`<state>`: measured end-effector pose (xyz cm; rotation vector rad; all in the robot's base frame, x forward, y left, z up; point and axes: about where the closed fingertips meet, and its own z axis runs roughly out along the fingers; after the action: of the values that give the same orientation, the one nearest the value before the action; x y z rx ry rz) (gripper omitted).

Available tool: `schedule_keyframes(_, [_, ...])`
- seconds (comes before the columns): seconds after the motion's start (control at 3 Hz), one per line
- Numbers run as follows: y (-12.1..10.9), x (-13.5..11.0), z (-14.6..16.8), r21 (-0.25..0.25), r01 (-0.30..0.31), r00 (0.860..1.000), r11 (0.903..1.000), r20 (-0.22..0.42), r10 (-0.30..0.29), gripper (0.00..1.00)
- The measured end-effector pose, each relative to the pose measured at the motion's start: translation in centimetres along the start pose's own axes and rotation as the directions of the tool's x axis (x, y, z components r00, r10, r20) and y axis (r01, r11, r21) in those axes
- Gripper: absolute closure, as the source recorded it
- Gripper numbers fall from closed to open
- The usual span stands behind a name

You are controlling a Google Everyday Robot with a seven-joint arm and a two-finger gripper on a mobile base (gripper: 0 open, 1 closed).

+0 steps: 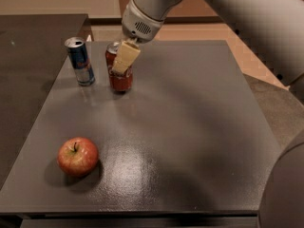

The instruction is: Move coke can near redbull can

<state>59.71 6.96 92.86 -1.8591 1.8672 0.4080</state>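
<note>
Currently claw (121, 68) holds coke can (122, 82) beside redbull can (81, 63) near table (190, 127) edge.

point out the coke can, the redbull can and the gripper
coke can (121, 82), camera view, lower red body
redbull can (81, 64), camera view, blue side wall
gripper (120, 66), camera view, fingertips gripping coke can

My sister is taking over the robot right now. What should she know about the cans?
Gripper: shut on the coke can, at the back of the table.
Coke can: close beside the redbull can, a small gap between them.
Done: the cans are near each other.
Left: probably set it down, let go, lift the arm away.
The apple sits at the front, apart from the cans.
</note>
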Motion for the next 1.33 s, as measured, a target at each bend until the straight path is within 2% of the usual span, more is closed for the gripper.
schedule_keyframes(0.33, [-0.5,-1.3,1.7,0.001,0.025,1.0,0.9997,-0.011,-0.025,1.0])
schedule_keyframes(0.67, [-1.3,-1.7,3.1,0.001,0.033,0.999,0.9995,-0.033,-0.033,0.82])
schedule_keyframes(1.33, [-2.7,-1.9,4.4,0.016,0.035,0.998,0.9992,-0.05,-0.035,0.36])
